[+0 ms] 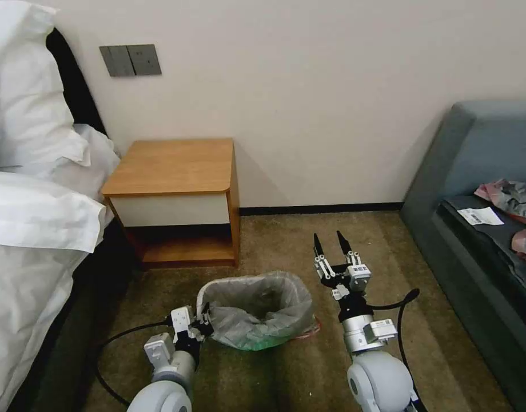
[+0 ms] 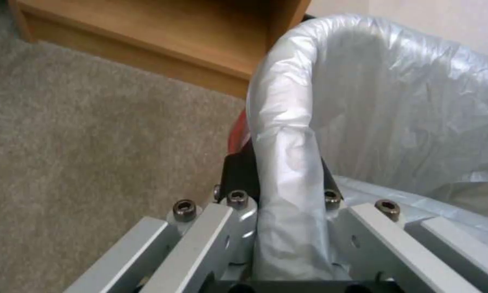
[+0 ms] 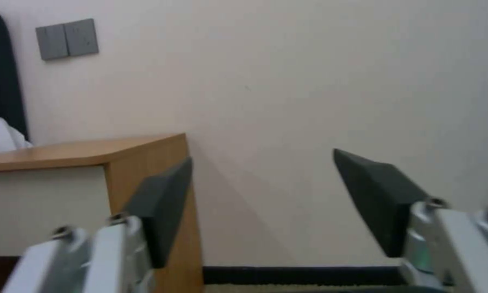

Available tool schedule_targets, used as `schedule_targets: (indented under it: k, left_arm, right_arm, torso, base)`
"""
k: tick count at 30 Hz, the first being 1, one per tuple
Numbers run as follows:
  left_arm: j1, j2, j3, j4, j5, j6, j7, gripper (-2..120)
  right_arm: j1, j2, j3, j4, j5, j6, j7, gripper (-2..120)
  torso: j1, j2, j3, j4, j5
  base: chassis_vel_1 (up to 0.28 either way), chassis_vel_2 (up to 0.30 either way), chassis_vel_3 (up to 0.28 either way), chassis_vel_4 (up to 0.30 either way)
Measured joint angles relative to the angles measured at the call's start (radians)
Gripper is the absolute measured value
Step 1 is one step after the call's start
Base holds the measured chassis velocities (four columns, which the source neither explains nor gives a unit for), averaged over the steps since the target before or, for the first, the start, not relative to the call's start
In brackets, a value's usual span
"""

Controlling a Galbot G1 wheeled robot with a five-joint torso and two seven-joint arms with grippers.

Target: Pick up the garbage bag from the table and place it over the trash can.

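Pinching the bag's (image 1: 257,312) rim, the left pincer (image 1: 204,321) sits at the bin's (image 1: 263,342) near-left corner on the floor, below the bare surface (image 1: 171,166). The right pincer (image 1: 330,245) hangs wide open beside the bin. The bag already lines the bin, so I think the next move only needs a gentle let-go.

Translucent grey garbage bag (image 1: 257,312) lined the trash can (image 1: 262,342) at lower centre, its rim folded outward; wooden counter (image 1: 171,166), top bare, stood at centre left.
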Motion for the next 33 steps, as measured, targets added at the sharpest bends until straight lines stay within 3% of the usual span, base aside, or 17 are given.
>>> schedule_targets:
  k: [4,7,11,13,18,21,26,30,33]
  left_arm:
    - [-0.002,-0.002,0.001,0.000,0.006,-0.002,0.003,7]
    - [-0.002,-0.004,0.001,0.000,0.007,-0.003,0.003,21]
    - [-0.002,-0.005,0.001,0.001,0.006,-0.003,0.001,29]
    - [0.000,-0.006,0.002,0.003,0.006,-0.003,0.000,42]
    - [0.001,-0.007,0.004,0.002,0.010,-0.003,0.000,56]
    - [0.004,-0.004,0.004,-0.004,0.015,-0.003,0.000,73]
    - [0.005,-0.001,-0.001,-0.004,0.037,-0.022,0.005,84]
    - [0.004,0.000,-0.010,0.022,0.138,-0.139,0.030,99]
    - [0.004,0.000,-0.013,0.033,0.178,-0.194,0.039,100]
  right_arm:
    - [0.000,0.000,0.000,-0.004,-0.001,0.002,0.000,87]
    - [-0.002,0.000,-0.001,-0.006,-0.005,0.008,-0.002,99]
    - [-0.003,0.001,-0.001,-0.006,-0.007,0.010,-0.003,100]
    - [-0.005,0.000,-0.002,-0.006,-0.010,0.013,-0.007,100]
    - [-0.006,-0.001,-0.001,-0.004,-0.012,0.013,-0.012,100]
    - [-0.008,-0.001,-0.002,-0.004,-0.012,0.014,-0.013,100]
    - [-0.011,0.001,-0.007,-0.004,-0.012,0.010,-0.014,100]
    - [-0.019,0.002,-0.020,-0.023,-0.008,-0.004,-0.027,100]
    - [-0.021,0.004,-0.026,-0.040,-0.009,-0.005,-0.033,100]
  torso:
    - [0.000,0.000,0.000,0.0000,0.0000]
    - [0.000,0.000,0.000,0.0001,0.0001]
    - [0.000,0.000,0.000,0.0000,0.0002]
    - [0.000,0.000,0.000,0.0000,0.0002]
    - [0.000,0.000,0.000,0.0000,0.0001]
    - [0.000,0.000,0.000,0.0000,0.0001]
    - [0.000,0.000,0.000,0.0000,0.0000]
    - [0.000,0.000,0.000,0.0000,0.0000]
    - [0.000,0.000,0.000,0.0000,0.0000]
  base:
    - [0.000,0.000,0.000,0.000]
    - [0.000,0.000,0.000,0.000]
    - [0.000,0.000,0.000,0.000]
    - [0.000,0.000,0.000,0.000]
    - [0.000,0.000,0.000,0.000]
    - [0.000,0.000,0.000,0.000]
    - [0.000,0.000,0.000,0.000]
    - [0.000,0.000,0.000,0.000]
    - [0.000,0.000,0.000,0.000]
